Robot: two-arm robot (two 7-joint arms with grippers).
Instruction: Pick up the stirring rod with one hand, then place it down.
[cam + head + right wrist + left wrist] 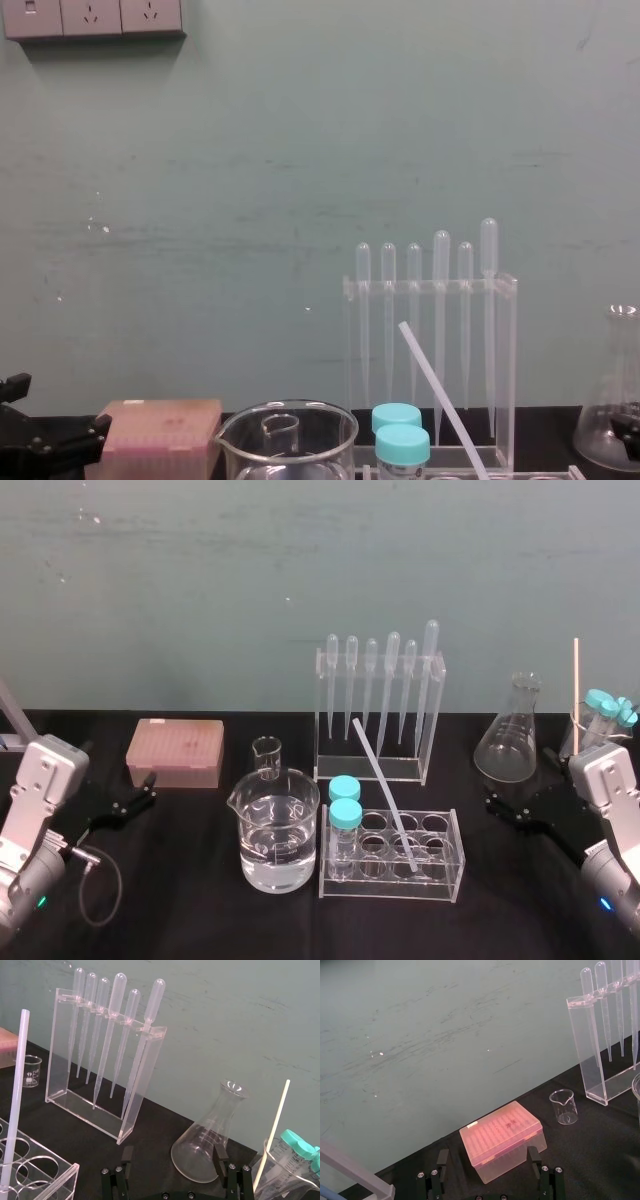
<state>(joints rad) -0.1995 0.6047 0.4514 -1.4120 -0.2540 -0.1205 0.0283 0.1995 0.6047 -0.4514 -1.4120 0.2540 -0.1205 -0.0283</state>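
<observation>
Stirring rod (383, 785) leans in tube rack (445, 880), between both grippers, well apart from either. Right gripper (173, 1150) nearer, fingers apart, empty; left gripper (488, 1152) likewise. Rod probably light, stiff, slippery, brittle: pinch bare upper half.

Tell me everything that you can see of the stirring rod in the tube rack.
The stirring rod is long, thin and straight, translucent white, of even width. It stands tilted in the clear test tube rack: its lower end sits in one hole, and its upper end leans back and left, in front of the pipette rack. Only the tube rack touches it. The left gripper and right gripper, both open, rest apart from it.
</observation>
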